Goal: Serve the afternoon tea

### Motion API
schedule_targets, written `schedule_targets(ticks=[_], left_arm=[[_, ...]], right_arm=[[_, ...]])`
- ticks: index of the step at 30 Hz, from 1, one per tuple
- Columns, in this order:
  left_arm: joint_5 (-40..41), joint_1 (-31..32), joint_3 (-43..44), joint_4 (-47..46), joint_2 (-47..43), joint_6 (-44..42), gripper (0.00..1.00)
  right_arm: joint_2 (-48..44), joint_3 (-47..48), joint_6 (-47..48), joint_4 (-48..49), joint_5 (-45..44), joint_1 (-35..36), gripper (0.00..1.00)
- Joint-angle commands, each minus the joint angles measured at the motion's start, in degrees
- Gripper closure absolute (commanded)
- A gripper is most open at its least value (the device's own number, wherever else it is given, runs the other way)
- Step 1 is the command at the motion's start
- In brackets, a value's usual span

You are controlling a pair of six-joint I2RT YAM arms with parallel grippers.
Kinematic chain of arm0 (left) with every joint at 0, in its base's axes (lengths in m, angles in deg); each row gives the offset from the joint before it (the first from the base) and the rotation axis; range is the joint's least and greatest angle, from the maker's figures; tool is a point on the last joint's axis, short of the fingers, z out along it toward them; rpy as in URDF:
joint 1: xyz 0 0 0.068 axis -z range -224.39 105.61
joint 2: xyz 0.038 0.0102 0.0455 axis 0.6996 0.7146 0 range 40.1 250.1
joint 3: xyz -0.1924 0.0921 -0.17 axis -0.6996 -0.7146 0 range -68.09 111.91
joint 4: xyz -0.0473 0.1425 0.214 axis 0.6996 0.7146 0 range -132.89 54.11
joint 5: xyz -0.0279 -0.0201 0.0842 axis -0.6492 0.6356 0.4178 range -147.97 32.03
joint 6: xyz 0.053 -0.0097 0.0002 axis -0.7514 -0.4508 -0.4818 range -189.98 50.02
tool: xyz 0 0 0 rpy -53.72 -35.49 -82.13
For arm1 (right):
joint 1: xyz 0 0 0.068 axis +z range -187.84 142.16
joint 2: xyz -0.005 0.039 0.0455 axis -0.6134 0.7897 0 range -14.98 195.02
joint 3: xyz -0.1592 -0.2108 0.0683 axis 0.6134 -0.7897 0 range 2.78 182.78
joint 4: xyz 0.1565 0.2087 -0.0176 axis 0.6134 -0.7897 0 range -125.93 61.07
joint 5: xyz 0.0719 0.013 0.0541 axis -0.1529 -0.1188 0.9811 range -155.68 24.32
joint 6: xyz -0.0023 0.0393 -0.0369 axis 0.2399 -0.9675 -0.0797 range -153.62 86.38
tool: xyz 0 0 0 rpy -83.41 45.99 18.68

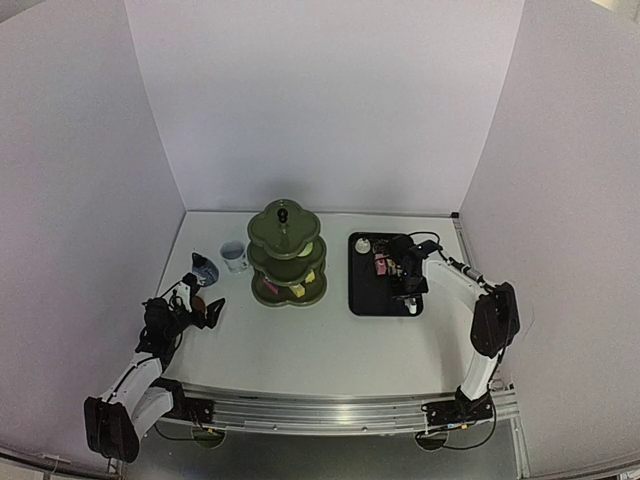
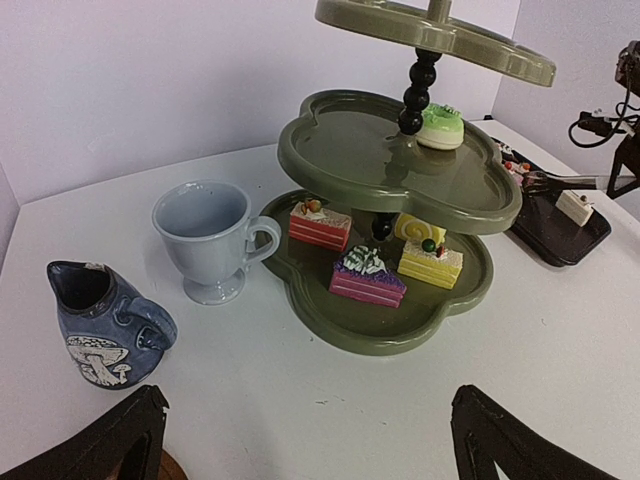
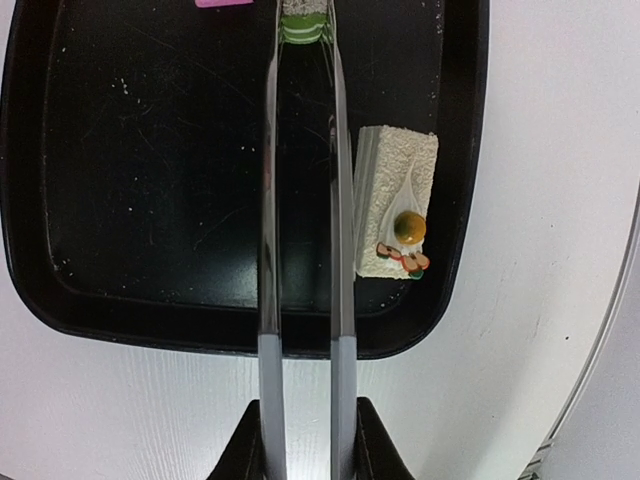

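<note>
The dark green three-tier stand (image 1: 285, 255) stands mid-table. In the left wrist view its bottom tier (image 2: 380, 330) holds a red cake (image 2: 320, 225), a purple-topped cake (image 2: 367, 277) and a yellow cake (image 2: 430, 262), and the middle tier holds a green doughnut (image 2: 440, 126). The white cup (image 2: 207, 238) and the small blue pitcher (image 2: 100, 325) stand left of it. My left gripper (image 2: 308, 410) is open and empty, low in front of them. My right gripper (image 3: 300, 450) is shut on the metal tongs (image 3: 300, 200), whose tips flank a green-and-white cake (image 3: 303, 22). A brown coaster edge (image 2: 168, 467) shows under my left finger.
The black tray (image 1: 385, 275) lies right of the stand and holds a white cake (image 3: 397, 205) near its corner and a pink piece (image 3: 222, 3) at the frame's top edge. White walls enclose the table on three sides.
</note>
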Motion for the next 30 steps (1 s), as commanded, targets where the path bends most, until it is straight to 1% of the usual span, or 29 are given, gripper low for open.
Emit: schedule_targets(ticks=[1,5,9,12,15,20,24,26,30], left_arm=[[0.3,0.3,2.35,0.14,-0.66,-0.68,0.0],[0.27,0.25,2.34,-0.07,-0.68,-0.57,0.0],[0.08,0.29,2.39,-0.39,-0.61,-0.24,0.0],[0.11,0.3,2.53,-0.48,-0.54,0.48,0.0],[-0.05,0.27,2.68,-0.5,-0.47,0.85,0.0],[-0.15,0.27,3.39,-0.24,-0.37,1.53,0.0],[-0.28,0.3,3.87,0.31,-0.43,2.57,0.0],[-0.34,0.3,4.52,0.78,-0.65,3.79,0.0],[-0.62,0.3,5.63,1.09,-1.62,9.87,0.0]], right_arm=[[-2.87,1.28,-0.19,0.56,-1.14,-0.15,0.93],[-7.51,1.81,-1.31,-2.22,-3.39,0.21,0.96],[-12.37,4.09,-2.87,-6.28,-6.59,2.48,0.98],[-15.21,5.68,-4.55,-8.93,-8.73,6.03,0.98],[-16.66,7.49,-5.82,-11.07,-9.61,11.32,0.99],[-16.71,9.94,-7.32,-12.8,-7.37,22.13,0.99],[-15.64,12.04,-8.04,-12.94,-5.01,28.72,0.99],[-14.07,14.16,-7.57,-13.06,-3.6,31.88,0.99],[-9.58,19.6,-5.42,-13.41,-0.76,36.34,0.99]])
